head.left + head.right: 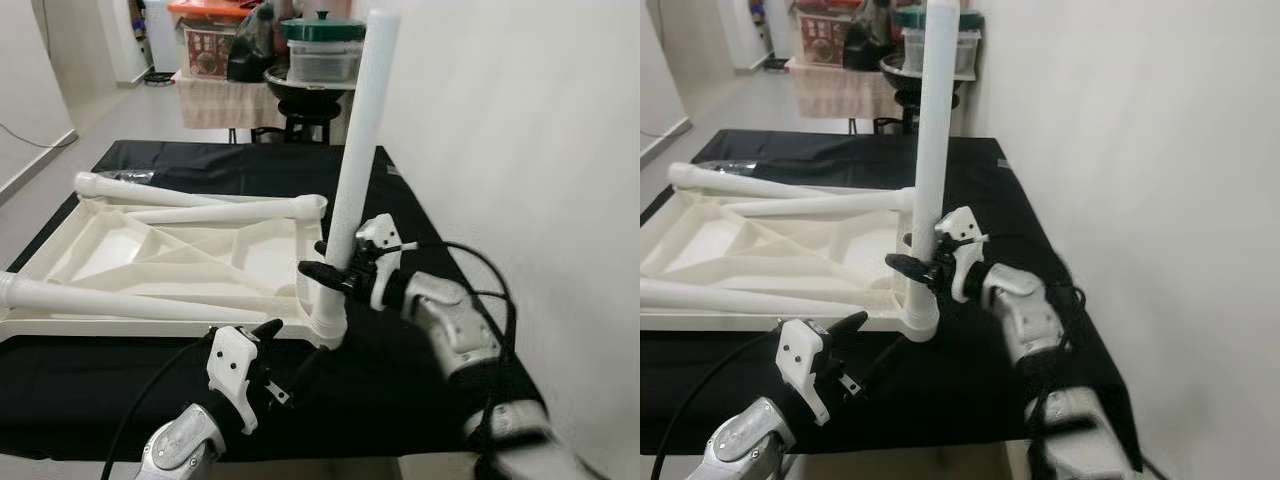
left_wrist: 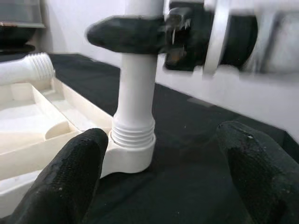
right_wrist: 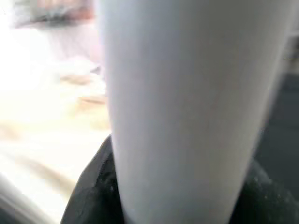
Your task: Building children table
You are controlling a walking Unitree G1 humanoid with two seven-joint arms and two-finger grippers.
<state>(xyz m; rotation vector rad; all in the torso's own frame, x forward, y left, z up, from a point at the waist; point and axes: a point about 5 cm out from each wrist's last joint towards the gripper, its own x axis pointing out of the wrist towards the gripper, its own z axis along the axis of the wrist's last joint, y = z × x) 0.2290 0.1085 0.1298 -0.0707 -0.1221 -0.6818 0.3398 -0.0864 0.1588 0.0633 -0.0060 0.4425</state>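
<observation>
The right claw [image 1: 328, 268] pinches the upright white table leg [image 1: 358, 150] just above its threaded base, which sits in the corner socket of the upside-down tabletop [image 1: 170, 260] on the black counter [image 1: 420, 380]. The left claw [image 1: 290, 355] — fingers spread wide — hovers near that socket, touching nothing.

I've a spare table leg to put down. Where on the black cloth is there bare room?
Bare black cloth runs between the upright leg and the wall, and along the near edge below the upturned tabletop. It is crowded at the corner socket, where the right gripper holds the leg and the left gripper hovers open.
</observation>
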